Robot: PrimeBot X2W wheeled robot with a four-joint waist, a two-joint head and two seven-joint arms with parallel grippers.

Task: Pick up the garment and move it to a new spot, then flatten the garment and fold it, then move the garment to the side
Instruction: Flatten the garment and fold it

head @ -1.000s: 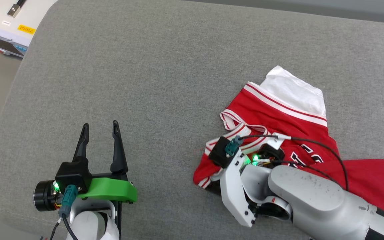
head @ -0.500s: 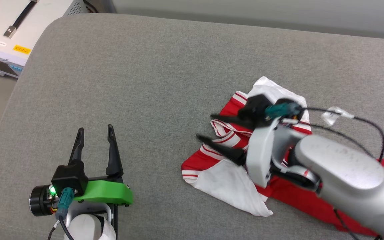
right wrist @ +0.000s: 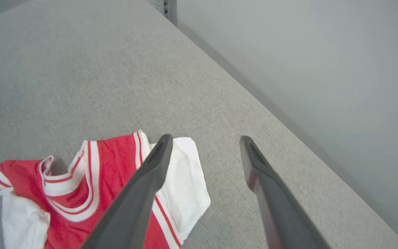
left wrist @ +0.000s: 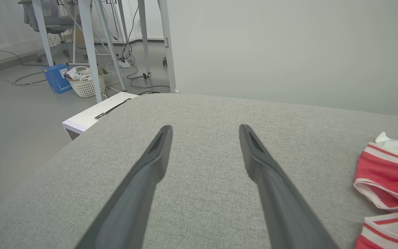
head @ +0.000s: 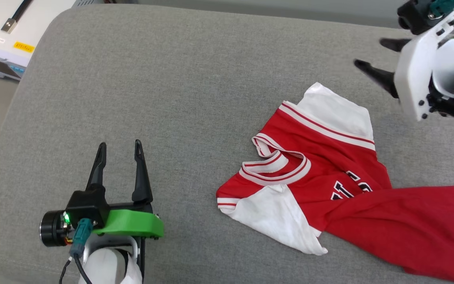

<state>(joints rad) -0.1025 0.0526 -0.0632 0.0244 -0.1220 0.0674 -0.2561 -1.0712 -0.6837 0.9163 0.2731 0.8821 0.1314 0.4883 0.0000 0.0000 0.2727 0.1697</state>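
While the right jaws hang wide apart and empty up at 2 o'clock in the head view, dark fingers (head: 373, 73) aimed toward 9 o'clock, the garment (head: 321, 157) lies loose on the grey bench (head: 172, 79) around 4 o'clock, nothing touching it. Left jaws sit parted and empty too, down at 7 o'clock, well apart from the cloth. Collar (head: 276, 161) faces 9 o'clock, far sleeve (head: 337, 112) spread toward 1 o'clock, near sleeve (head: 274, 221) toward 6. But look: a plain red flap (head: 400, 225) is folded across the lettering (head: 349, 185) at 4 o'clock. That's the flattening job, I'd say. Best play: right jaws drop onto that flap's edge, pinch one layer only, and peel it out toward 3 o'clock, low and slow, while the left jaws come across to pin the near sleeve so the whole shirt doesn't slide along
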